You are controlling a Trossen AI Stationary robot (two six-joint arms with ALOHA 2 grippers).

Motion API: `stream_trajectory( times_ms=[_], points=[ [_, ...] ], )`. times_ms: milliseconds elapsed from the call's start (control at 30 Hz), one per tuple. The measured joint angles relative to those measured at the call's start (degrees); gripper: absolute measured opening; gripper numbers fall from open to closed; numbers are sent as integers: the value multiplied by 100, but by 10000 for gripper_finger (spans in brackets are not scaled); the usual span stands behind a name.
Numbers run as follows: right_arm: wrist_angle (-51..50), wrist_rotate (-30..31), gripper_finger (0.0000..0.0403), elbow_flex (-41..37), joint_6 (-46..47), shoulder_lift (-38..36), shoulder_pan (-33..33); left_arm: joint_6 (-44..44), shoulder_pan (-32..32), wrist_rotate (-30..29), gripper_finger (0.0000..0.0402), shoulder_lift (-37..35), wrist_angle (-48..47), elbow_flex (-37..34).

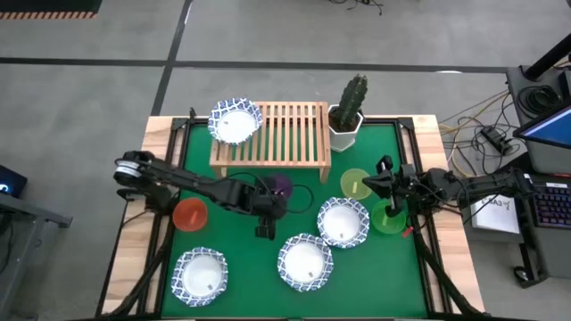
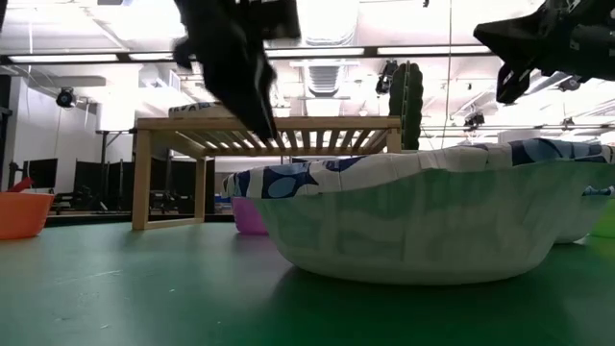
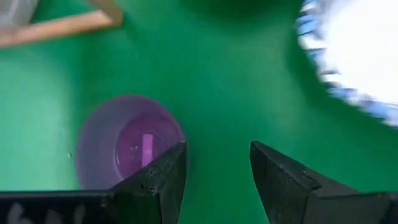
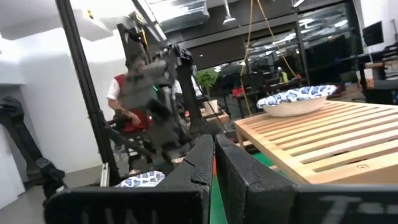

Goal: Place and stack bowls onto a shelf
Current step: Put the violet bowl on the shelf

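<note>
- Left wrist view: the left gripper (image 3: pixel 217 177) was seen spread, nothing between its fingers (image 3: pixel 158 180), hanging over bare green table (image 3: pixel 205 74).
- The purple bowl (image 3: pixel 127 143) was noted upright on the table, just beside one finger and partly covered by it.
- High view: the left gripper (image 1: pixel 265 212) was placed near the table's middle, in front of the shelf (image 1: pixel 272 134), with the purple bowl (image 1: pixel 282 185) just beside it.
- One patterned bowl (image 1: pixel 235 120) was recorded on the shelf's slatted top, at its left end, overhanging the corner.
- Three more patterned bowls were logged on the table: one at the front left (image 1: pixel 199 275), one at the front middle (image 1: pixel 305 262), one right of centre (image 1: pixel 343 222).
- The red bowl (image 1: pixel 189 214) was found left of the gripper; the yellow bowl (image 1: pixel 355 184) and green bowl (image 1: pixel 389 218) at the right.
- The right gripper (image 1: pixel 385 187) was held above the table's right side, between yellow and green bowls; in the right wrist view its fingers (image 4: pixel 199 168) were pressed together, holding nothing.
- A cactus pot (image 1: pixel 347 111) was noted beside the shelf's right end.
</note>
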Motion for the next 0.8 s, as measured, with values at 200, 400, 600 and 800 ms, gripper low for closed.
stream_trajectory(
  times_ms=[200, 400, 600, 800],
  points=[
    [209, 8, 9, 0, -208, -11, -1, -203, 235, -14, 159, 1, 914, -789],
    [567, 5, 9, 1, -294, -13, -1, -450, 327, -39, 159, 2, 1375, -1236],
    [518, -1, 9, 1, -268, 9, -1, -579, 329, -152, 158, 50, 1985, -1587],
    [518, -3, 9, 1, -268, 11, 0, -677, 335, -363, 144, 144, 2121, -1602]
  ],
)
